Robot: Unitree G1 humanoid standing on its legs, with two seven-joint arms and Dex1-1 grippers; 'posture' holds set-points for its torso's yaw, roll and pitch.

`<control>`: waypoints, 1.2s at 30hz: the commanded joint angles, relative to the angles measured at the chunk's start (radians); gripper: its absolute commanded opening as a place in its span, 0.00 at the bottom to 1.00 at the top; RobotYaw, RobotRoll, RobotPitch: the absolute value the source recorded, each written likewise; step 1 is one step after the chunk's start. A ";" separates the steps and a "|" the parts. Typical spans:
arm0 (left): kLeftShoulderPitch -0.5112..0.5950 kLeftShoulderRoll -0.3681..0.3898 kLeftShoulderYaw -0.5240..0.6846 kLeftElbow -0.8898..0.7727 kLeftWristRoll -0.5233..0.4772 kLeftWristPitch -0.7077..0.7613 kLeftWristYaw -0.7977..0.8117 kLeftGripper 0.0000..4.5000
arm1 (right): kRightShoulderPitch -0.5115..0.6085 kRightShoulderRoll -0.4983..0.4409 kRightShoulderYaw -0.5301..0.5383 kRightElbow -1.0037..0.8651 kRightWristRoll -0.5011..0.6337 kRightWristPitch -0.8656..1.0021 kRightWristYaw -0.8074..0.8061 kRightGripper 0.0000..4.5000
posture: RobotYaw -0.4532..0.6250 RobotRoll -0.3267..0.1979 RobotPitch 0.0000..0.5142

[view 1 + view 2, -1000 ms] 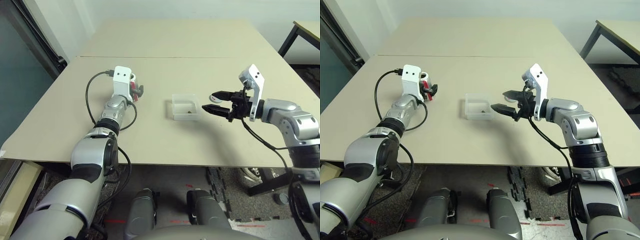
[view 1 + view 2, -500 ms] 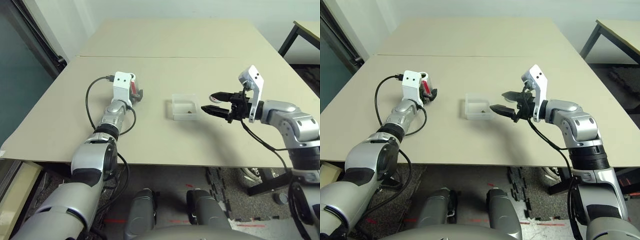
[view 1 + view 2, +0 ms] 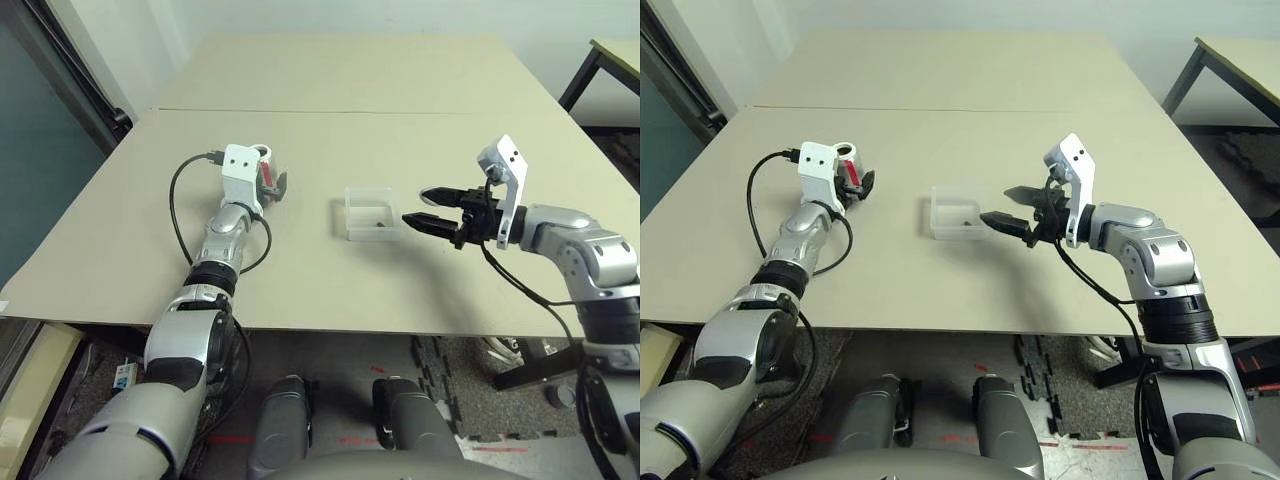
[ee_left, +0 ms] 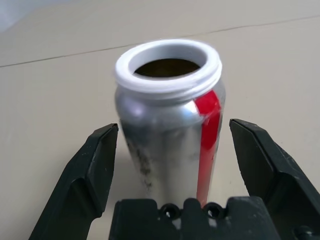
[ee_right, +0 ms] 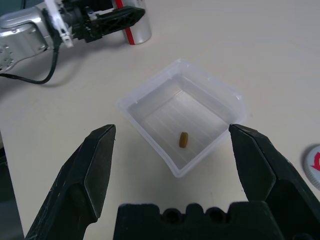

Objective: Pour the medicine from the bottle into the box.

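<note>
Two hands: both yours are spread wide, neither gripping anything.
Left hand (image 4: 167,165): left of centre in the head view, its fingers stand either side of the bottle without touching.
Bottle (image 4: 170,125): upright on the surface (image 3: 400,90), mouth uncapped.
Box (image 5: 182,122): mid-frame, holding the medicine (image 5: 183,139) on its floor.
Right hand (image 3: 422,208): right of centre, just beside the box.
Cap (image 5: 314,166): lying at the right wrist view's right edge.

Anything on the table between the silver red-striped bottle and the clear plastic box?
No: bare tan tabletop separates silver red-striped bottle from clear plastic box, per the left eye view.
</note>
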 commanded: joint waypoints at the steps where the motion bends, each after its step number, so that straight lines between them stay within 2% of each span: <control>1: 0.072 -0.014 -0.001 -0.123 -0.027 0.072 0.014 0.99 | 0.013 -0.004 -0.017 -0.017 0.013 0.007 -0.004 1.00 | 0.47 0.62 0.21; 8: 0.209 -0.030 -0.002 -0.362 -0.054 0.193 0.037 0.99 | 0.019 -0.008 -0.016 -0.020 0.016 0.009 -0.004 1.00 | 0.47 0.62 0.21; 13: 0.352 -0.040 -0.012 -0.635 -0.082 0.316 0.034 0.99 | 0.028 -0.008 -0.022 -0.026 0.021 0.009 -0.011 1.00 | 0.48 0.62 0.21; 19: 0.527 -0.010 -0.022 -0.975 -0.121 0.447 0.005 0.99 | 0.054 0.003 -0.054 -0.035 0.031 0.003 -0.037 1.00 | 0.49 0.62 0.21; 23: 0.594 0.020 0.037 -1.120 -0.164 0.491 0.009 0.99 | 0.068 0.023 -0.096 -0.032 0.040 -0.022 -0.076 1.00 | 0.51 0.62 0.22; 26: 0.607 0.050 0.120 -1.149 -0.197 0.493 0.026 0.99 | 0.072 0.061 -0.164 -0.036 0.054 -0.048 -0.147 1.00 | 0.52 0.62 0.22; 28: 0.594 0.079 0.181 -1.112 -0.211 0.480 0.033 0.99 | 0.069 0.079 -0.221 -0.032 0.047 -0.075 -0.222 1.00 | 0.53 0.62 0.22; 32: 0.540 0.149 0.265 -0.947 -0.214 0.415 0.031 0.99 | 0.063 0.096 -0.307 0.011 -0.003 -0.150 -0.380 1.00 | 0.52 0.62 0.22; 36: 0.453 0.209 0.293 -0.755 -0.211 0.359 0.018 0.99 | 0.046 0.095 -0.362 0.088 -0.059 -0.231 -0.510 1.00 | 0.52 0.62 0.21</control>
